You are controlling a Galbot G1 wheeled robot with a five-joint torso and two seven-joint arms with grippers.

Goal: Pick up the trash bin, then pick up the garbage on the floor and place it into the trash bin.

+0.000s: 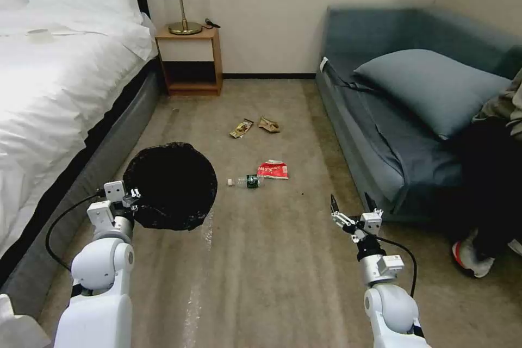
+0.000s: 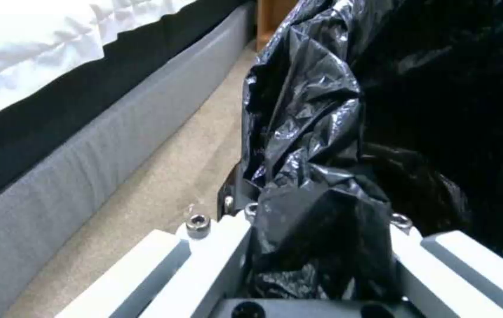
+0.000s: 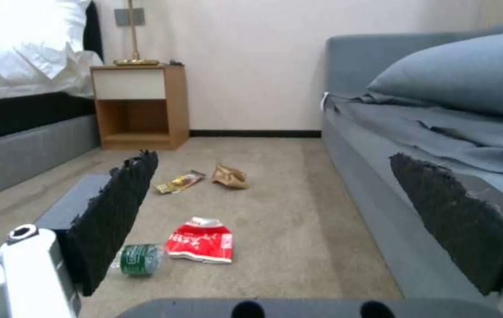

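The trash bin [image 1: 170, 185] shows its black-lined mouth at the left, beside the bed. My left gripper [image 1: 129, 197] is shut on its near-left rim, with crumpled black liner [image 2: 316, 176] bunched between the fingers. The garbage lies on the carpet beyond the bin: a clear bottle with a green label [image 1: 247, 180] [image 3: 139, 259], a red-and-white packet [image 1: 273, 169] [image 3: 201, 240], a gold-brown wrapper [image 1: 241, 128] [image 3: 179, 181] and a tan paper wad [image 1: 269, 125] [image 3: 229, 176]. My right gripper [image 1: 352, 209] [image 3: 275, 168] hovers open and empty, nearer than the garbage and to its right.
A white bed [image 1: 60, 65] runs along the left. A wooden nightstand [image 1: 190, 60] with a lamp stands at the far wall. A blue-grey sofa [image 1: 391, 136] with a pillow lines the right. Open carpet lies between bed and sofa.
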